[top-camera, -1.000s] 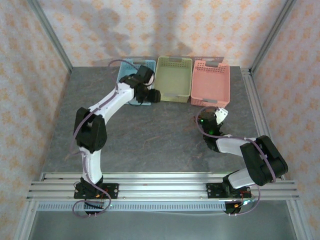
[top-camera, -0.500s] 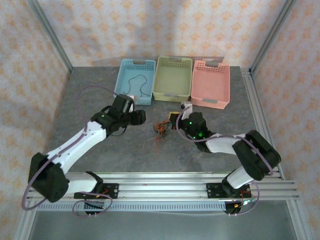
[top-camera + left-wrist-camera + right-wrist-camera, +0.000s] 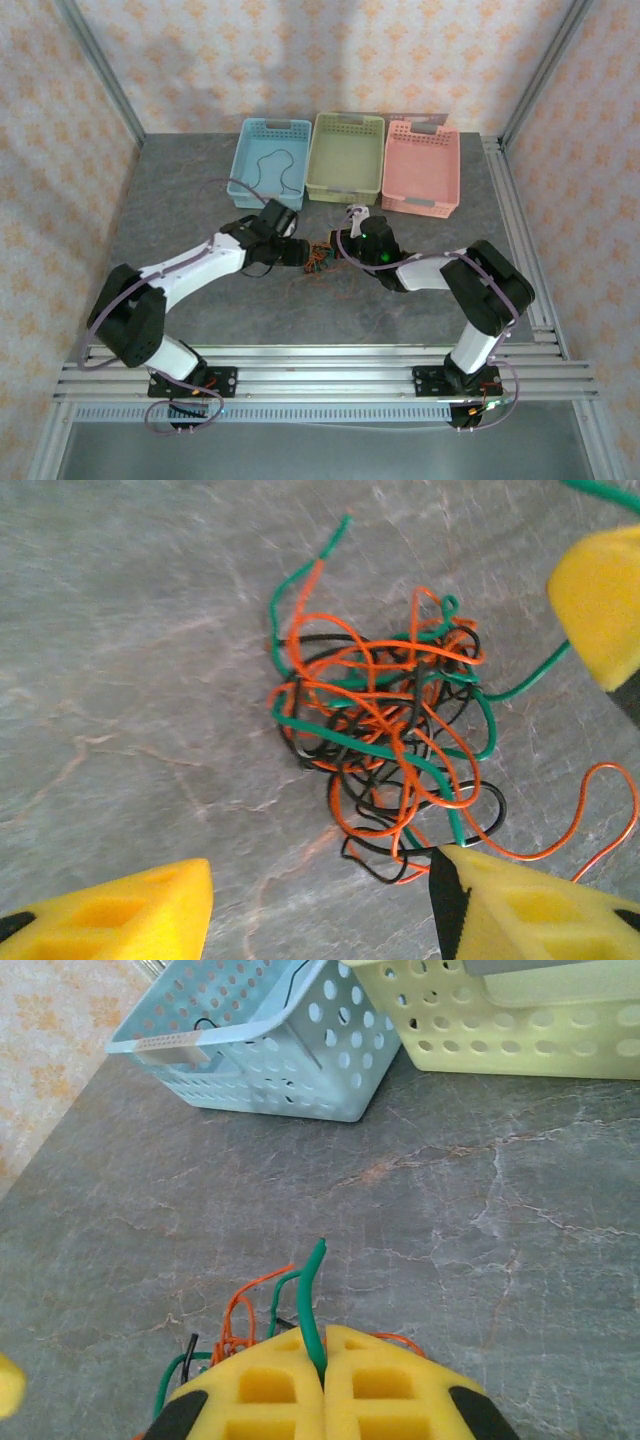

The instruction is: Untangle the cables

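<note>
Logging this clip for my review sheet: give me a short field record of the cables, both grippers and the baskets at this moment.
cable tangle: black, orange and green strands knotted on the table between the grippers
left gripper: open, at the knot's edge, holding nothing
right gripper: shut on green cable
blue basket: one black cable inside
status: tangle not yet undone

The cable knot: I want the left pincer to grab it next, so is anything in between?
Nothing visible. The open left pincer points at the cables lying on the table; the right pincer, shut on a green strand, is off to the side.
</note>
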{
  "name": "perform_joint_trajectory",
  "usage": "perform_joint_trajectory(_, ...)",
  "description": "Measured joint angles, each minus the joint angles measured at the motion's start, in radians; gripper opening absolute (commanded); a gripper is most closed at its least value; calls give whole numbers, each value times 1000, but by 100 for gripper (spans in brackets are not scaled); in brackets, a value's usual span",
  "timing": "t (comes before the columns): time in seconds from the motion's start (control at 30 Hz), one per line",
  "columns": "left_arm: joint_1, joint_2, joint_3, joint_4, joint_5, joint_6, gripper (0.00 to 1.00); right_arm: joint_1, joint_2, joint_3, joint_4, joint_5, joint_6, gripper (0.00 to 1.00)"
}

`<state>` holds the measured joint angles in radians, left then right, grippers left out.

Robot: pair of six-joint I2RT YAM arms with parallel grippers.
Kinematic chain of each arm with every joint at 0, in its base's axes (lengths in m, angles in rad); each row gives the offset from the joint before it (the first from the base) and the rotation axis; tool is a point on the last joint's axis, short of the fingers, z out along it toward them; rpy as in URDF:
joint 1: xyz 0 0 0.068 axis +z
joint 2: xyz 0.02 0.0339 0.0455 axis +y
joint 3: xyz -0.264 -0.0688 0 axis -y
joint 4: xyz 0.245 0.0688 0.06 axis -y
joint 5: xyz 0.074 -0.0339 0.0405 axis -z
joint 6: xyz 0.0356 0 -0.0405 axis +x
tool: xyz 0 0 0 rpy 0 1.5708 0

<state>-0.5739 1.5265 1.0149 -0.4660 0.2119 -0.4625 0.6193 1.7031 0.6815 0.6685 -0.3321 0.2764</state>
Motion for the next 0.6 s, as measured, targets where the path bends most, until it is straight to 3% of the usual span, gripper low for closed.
perform_joint_trajectory(0.4,-63,107,93,-22,7,-61,60,-27,0,0,-18,36,29,0)
perform_joint_trajectory(0.6,-81,135,149,-53,-62,-103,61,-27,0,0,-18,40,30,0)
